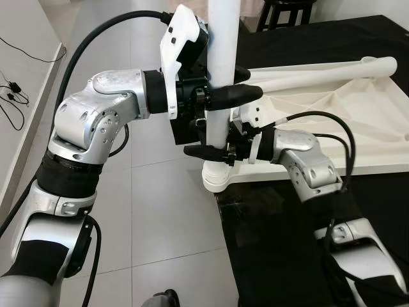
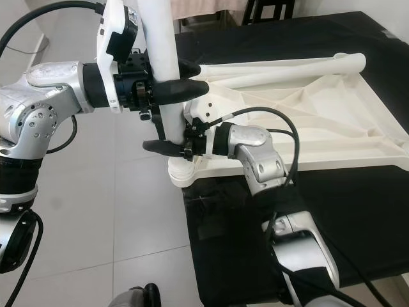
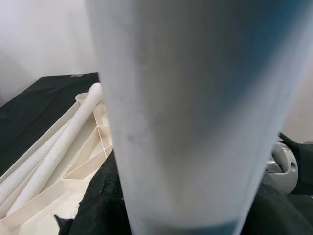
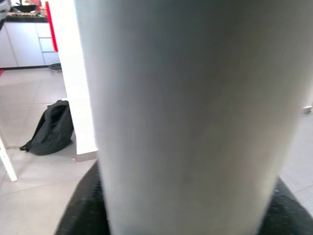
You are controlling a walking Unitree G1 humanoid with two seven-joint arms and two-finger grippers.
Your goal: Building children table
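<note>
I've got both hands on the upright white plastic tube leg (image 1: 220, 77). Left hand (image 1: 238, 84) is clamped round it from the left, higher up; right hand (image 1: 206, 152) is clamped round it lower, just above the socket. The leg's foot sits in the round corner socket (image 1: 216, 180) of the overturned cream plastic table panel (image 2: 332, 121), at its near-left corner. The panel lies ribbed underside up on the black cloth-covered tabletop (image 1: 319, 38), its left corner hanging over the edge. Two more white tube legs (image 2: 281, 69) lie slanted across the panel, ends reaching the far-right corner.

Room: pale grey floor tiles (image 1: 160, 211) to the left of the tabletop, a black cable (image 1: 13, 86) lying by the left wall, a dark stool (image 1: 287, 9) at the far side. Right wrist view shows a dark backpack (image 4: 49, 129) on the floor beside a white post, with white cabinets (image 4: 19, 44) further back.
</note>
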